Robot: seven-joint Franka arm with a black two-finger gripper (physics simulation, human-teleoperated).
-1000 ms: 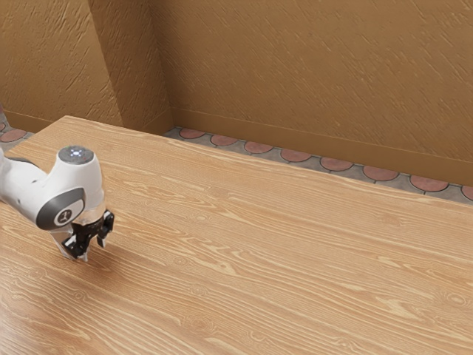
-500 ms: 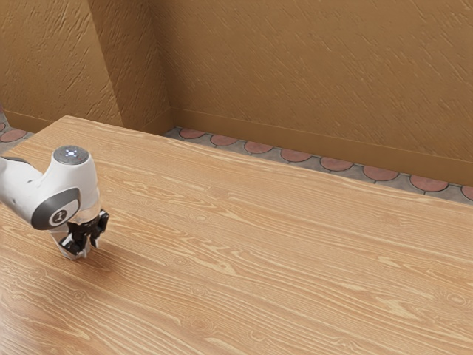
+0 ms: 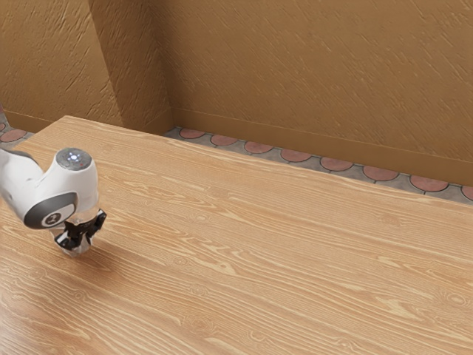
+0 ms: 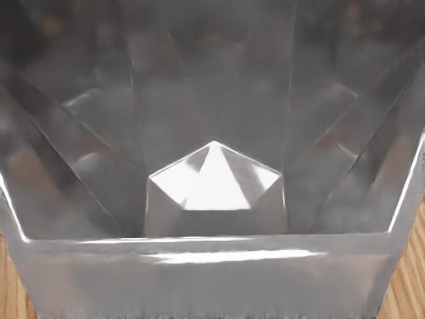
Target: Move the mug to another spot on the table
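Mug: a grey, glossy, faceted mug [image 4: 212, 186], seen from above in the wrist view, its angled inner walls running down to a pale, bright base.
Mug's place: near the exterior view's left edge, on the light wood-grain surface [image 3: 281, 244], with a pale sliver showing just under the hand.
Pincer: the black pincer [image 3: 77, 235] sits low at the mug's mouth; I cannot tell whether it is apart or clamped.
Arm: a white arm with a grey joint [image 3: 52, 191], bent down from the exterior view's left.
Backdrop: a brown rough-textured wall [image 3: 310, 66], with reddish scalloped floor tiles [image 3: 295, 156] along its foot.
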